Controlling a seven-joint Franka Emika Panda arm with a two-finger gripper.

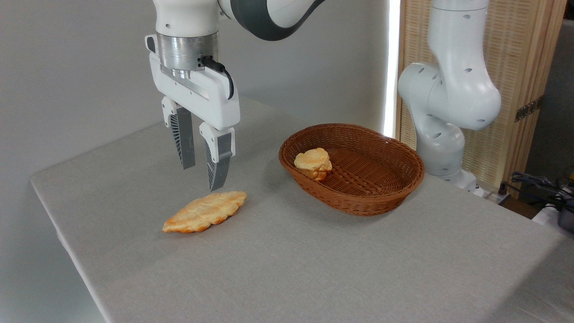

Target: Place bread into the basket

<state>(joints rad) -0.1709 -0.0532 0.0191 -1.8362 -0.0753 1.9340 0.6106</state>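
I am hovering my gripper (203,178), fingers apart, well above the bread (205,211), which is lying left of the basket (358,197).

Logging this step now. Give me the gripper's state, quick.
Gripper: open, holding nothing, fingers apart above the bread on the table.

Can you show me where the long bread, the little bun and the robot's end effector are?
long bread (205,211), fixed camera, middle of its ridged top.
little bun (313,163), fixed camera, its pale top, inside the basket.
end effector (202,176), fixed camera, gap between its fingertips.
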